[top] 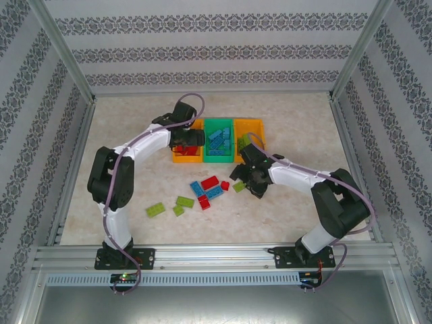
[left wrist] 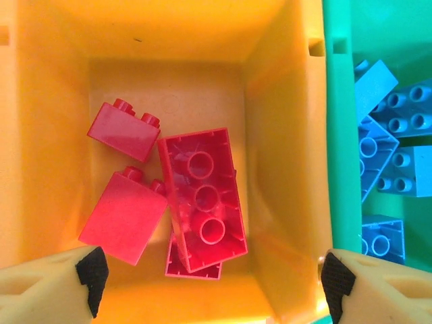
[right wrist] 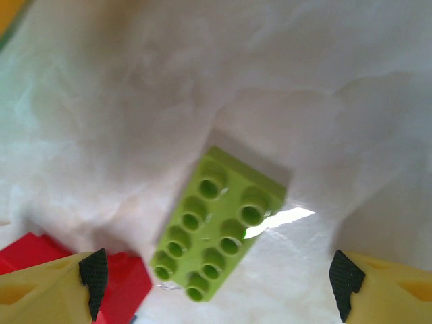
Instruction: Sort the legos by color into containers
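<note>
- Yellow-fingered left tool (left wrist: 213, 278) stands wide and empty above the left orange bin (left wrist: 283, 135), in which several red bricks (left wrist: 202, 202) lie loose.
- Right tool (right wrist: 219, 280) stands wide and empty over a lime green brick (right wrist: 219, 229), which lies studs up on the bench (right wrist: 135, 101), just beside a red brick (right wrist: 125, 287).
- Green bin (left wrist: 341, 169) alongside holds blue bricks (left wrist: 381, 145). More loose legos (top: 202, 189) lie on the bench near the bins.
- Handling, as judged: the lime green brick is light, rigid and smooth-sided. Grip across its two long flat sides, not the studs. Rotate the tool to match its diagonal lie.
</note>
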### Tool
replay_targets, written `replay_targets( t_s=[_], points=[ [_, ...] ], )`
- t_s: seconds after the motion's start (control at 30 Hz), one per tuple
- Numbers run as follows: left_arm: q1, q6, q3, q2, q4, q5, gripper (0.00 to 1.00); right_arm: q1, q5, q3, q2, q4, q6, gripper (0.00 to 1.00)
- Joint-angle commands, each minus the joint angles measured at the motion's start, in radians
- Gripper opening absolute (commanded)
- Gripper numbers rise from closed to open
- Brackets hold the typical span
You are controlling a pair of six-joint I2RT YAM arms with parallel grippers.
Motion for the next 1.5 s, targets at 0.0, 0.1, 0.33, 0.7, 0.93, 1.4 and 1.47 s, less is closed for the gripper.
replay_targets(
  t_s=[0.0,0.1,0.33,0.7,0.93,1.4,1.47],
  points=[
    [-0.008,0.036,-0.041,-0.055,0.067,0.014,0.85,0.017,0.008,0.06,0.045,-0.056,0.039,0.88],
    [-0.008,0.052,-0.08,-0.079,0.078,0.007,0.86,0.023,0.009,0.097,0.079,-0.105,0.027,0.87],
    [-0.007,0.068,-0.176,-0.157,0.131,-0.004,0.88,0.0,0.028,0.127,0.166,-0.199,-0.017,0.78],
    [-0.002,0.074,-0.25,-0.213,0.145,-0.02,0.9,-0.013,0.081,0.173,0.258,-0.246,-0.075,0.55],
    [0.003,0.077,-0.31,-0.261,0.174,-0.012,0.91,-0.05,0.143,0.106,0.164,-0.232,-0.149,0.24],
    [0.007,0.029,-0.375,-0.324,0.05,-0.104,0.92,-0.091,0.267,0.367,0.004,-0.344,-0.417,0.24],
    [0.007,0.008,-0.405,-0.339,0.047,-0.108,0.92,-0.115,0.262,0.422,0.034,-0.338,-0.457,0.25]
  ],
)
